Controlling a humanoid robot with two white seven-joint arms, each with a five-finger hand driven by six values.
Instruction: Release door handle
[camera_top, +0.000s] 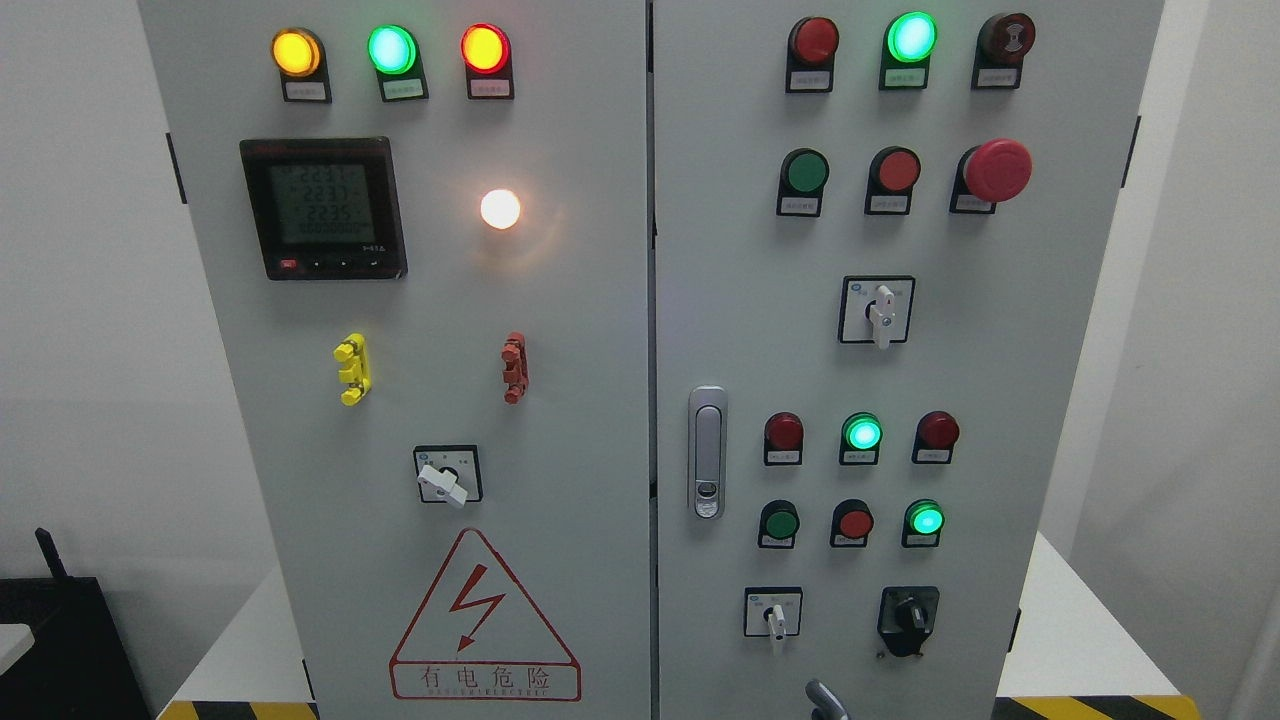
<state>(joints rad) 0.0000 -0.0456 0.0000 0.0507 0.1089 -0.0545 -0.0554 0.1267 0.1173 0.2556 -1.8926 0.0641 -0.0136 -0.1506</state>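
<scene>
The silver door handle (707, 452) sits flush and upright on the left edge of the right cabinet door (1000, 380). Nothing touches it. A small grey part of my right hand (825, 700) shows at the bottom edge, right of the middle. It is well below the handle and a little to its right, apart from it. The rest of that hand is out of frame. Both grey doors look closed, with a dark seam (652, 400) between them. My left hand is not in view.
The right door carries lamps, push buttons, a red emergency button (996, 170) and rotary switches (880, 312). The left door has a meter (323, 208), lamps and a warning triangle (484, 620). The cabinet stands on a white base (1060, 620) with hazard striping.
</scene>
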